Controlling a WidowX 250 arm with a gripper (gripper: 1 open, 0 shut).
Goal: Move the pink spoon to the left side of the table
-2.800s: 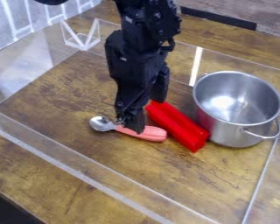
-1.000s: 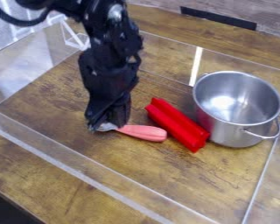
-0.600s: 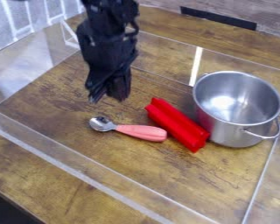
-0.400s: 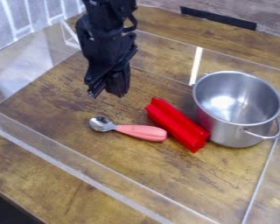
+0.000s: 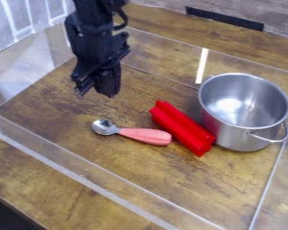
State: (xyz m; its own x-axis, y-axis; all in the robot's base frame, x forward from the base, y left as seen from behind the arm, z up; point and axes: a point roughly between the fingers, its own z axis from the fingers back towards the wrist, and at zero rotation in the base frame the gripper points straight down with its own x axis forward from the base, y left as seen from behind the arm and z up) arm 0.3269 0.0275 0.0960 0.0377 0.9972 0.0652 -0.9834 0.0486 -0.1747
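While the table shows dark brown wood grain, low clear acrylic walls edge the work area, glare on the left panel. Behind, top left, pale vertical slats or bars show faintly; a dark strip lies along the far edge at top right. Pink spoon lies flat on the tabletop near the front-centre of the walled area, shiny silver bowl pointing left, thick salmon-pink handle pointing right. Handle tip sits just beside the near end of a red block; contact between them cannot be told. Red block lies diagonally, between the spoon and a steel pot at right; the pot is upright, open, with a side handle at its lower right. Black gripper hangs above the wood, up and left of the spoon, well apart from it, pointing down, fingers drawn together with nothing between them. Spoon is free, untouched. No brands, labels or readable writing visible anywhere; the spoon handle looks plain, block and pot unmarked.
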